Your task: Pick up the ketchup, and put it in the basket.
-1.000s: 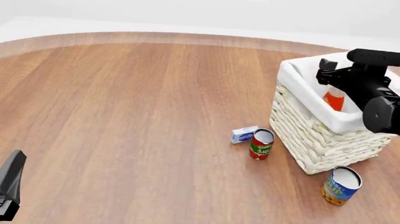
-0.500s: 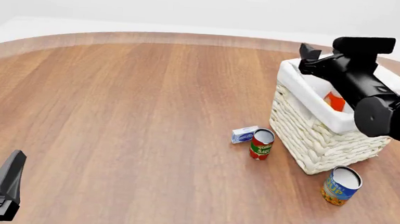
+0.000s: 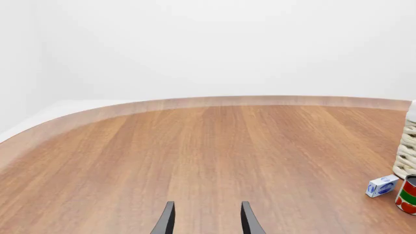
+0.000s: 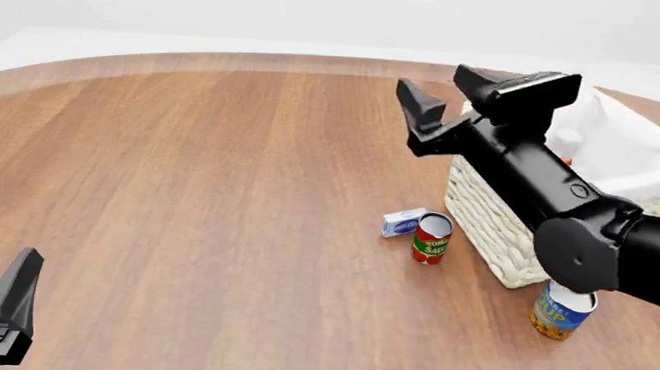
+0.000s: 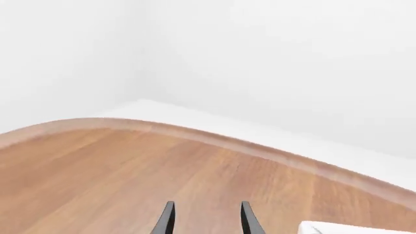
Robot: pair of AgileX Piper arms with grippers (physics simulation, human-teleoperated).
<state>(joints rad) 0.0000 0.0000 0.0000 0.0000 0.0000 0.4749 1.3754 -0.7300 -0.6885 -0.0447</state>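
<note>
Right pincer [image 4: 441, 95] gapes empty beside basket [image 4: 483, 213]; ketchup [image 4: 564, 162] mostly hidden, orientation unclear.

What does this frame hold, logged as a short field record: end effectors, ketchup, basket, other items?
right end effector: open, empty, raised beside the basket's far-left corner
left end effector: open, empty, low over bare table
basket: on the table, right side
ketchup: only a red sliver shows behind the right arm, inside the basket
tomato sauce can: upright, left of the basket
blue can: upright, in front of the basket
small blue-white box: beside the tomato sauce can
</note>
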